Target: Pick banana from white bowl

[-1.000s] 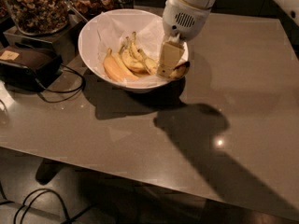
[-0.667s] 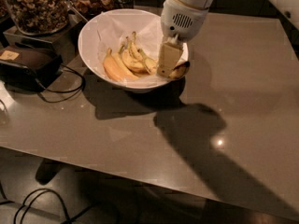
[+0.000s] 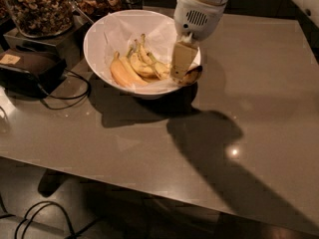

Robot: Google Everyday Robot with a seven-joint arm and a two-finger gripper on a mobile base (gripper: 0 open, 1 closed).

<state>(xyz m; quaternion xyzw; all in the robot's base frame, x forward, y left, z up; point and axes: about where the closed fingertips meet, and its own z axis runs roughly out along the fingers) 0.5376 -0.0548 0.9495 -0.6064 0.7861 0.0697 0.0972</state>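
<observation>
Gripper (image 3: 182,68) inside the right side of the white bowl (image 3: 94,34), directly over the banana (image 3: 193,74).

The banana lies against the bowl's right inner wall beneath the jaws; only its dark tip shows, projecting just beside them. Whether the jaws are open or closed on it cannot be told. An orange-tinted banana (image 3: 121,72) and shorter yellow bananas (image 3: 144,63) lie near, further left in the bowl. Glass jars (image 3: 40,6) and a black device (image 3: 30,66) stand on the worktop (image 3: 259,83).
</observation>
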